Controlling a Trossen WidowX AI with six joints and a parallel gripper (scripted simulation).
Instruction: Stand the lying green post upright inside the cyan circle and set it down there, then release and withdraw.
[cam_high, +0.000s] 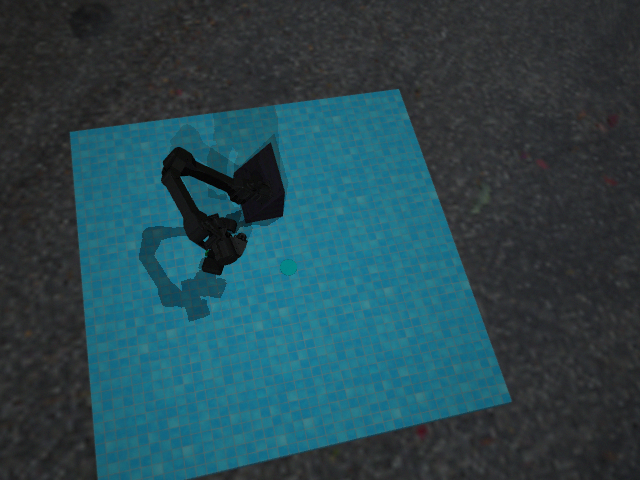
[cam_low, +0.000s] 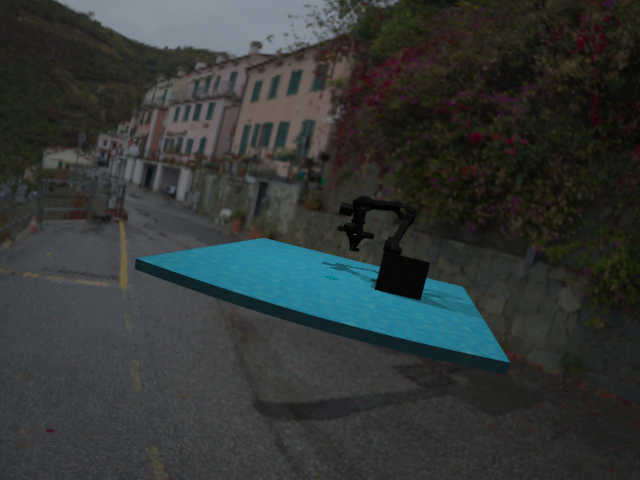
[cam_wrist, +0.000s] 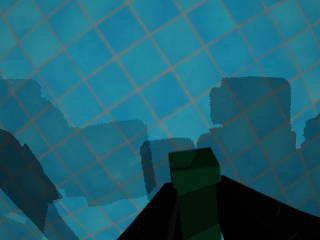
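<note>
The green post (cam_wrist: 200, 202) (cam_low: 354, 250) is held between the fingertips of my gripper (cam_wrist: 195, 190) (cam_low: 354, 246), which is shut on it. One end of the post points forward past the fingers in the wrist view. The post hangs above the table in the exterior view, too small there to tell its exact tilt. In the top view only a sliver of the post (cam_high: 207, 253) shows beside the dark wrist. The cyan circle (cam_high: 288, 267) (cam_low: 331, 277) is flat on the table top, to the right of the gripper in the top view, with nothing standing on it.
The blue tiled table (cam_high: 336, 351) (cam_low: 232, 273) carries the arm's dark box-shaped base (cam_high: 266, 191) (cam_low: 402, 276), behind and to the right of the gripper in the top view. Shadows of the arm fall on the tiles. The table's edges are visible around it.
</note>
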